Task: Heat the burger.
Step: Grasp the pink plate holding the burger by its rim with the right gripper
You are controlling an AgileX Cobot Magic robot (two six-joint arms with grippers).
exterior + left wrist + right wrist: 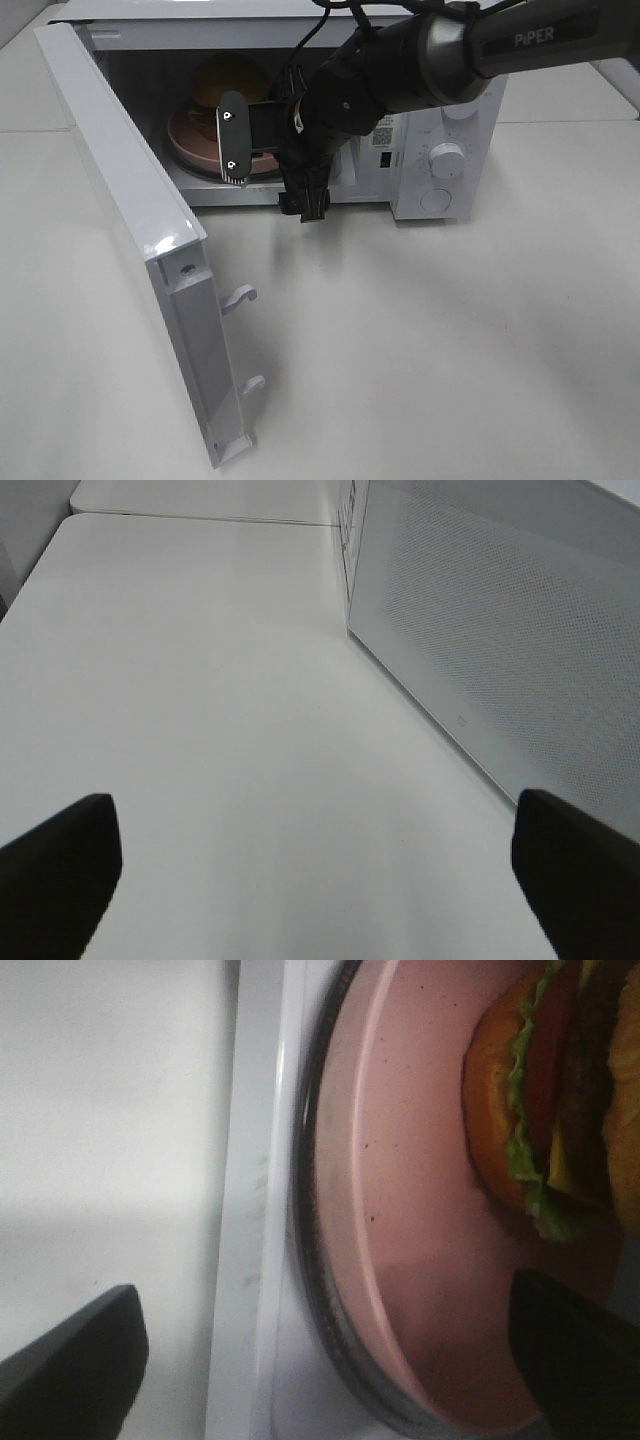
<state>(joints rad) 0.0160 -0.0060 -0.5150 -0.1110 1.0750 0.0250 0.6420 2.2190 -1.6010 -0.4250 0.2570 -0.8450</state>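
The microwave door (130, 240) hangs wide open toward me; inside, the burger (228, 80) sits on its pink plate (190, 140) on the turntable. The right gripper (232, 140) is at the mouth, jaws spread, empty (left gripper (320, 870) idle, jaws apart over the surface (200, 710)), so the plate is next

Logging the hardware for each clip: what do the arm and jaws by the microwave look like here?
The right arm is a glossy dark grey and black tube marked "PIPER" in white letters, with black cables running along it. Its right gripper has a flat black finger with a pale ridged edge and two silver screws. In the wrist views, both grippers' jaws show only as plain black blocks; the left gripper carries no visible markings.
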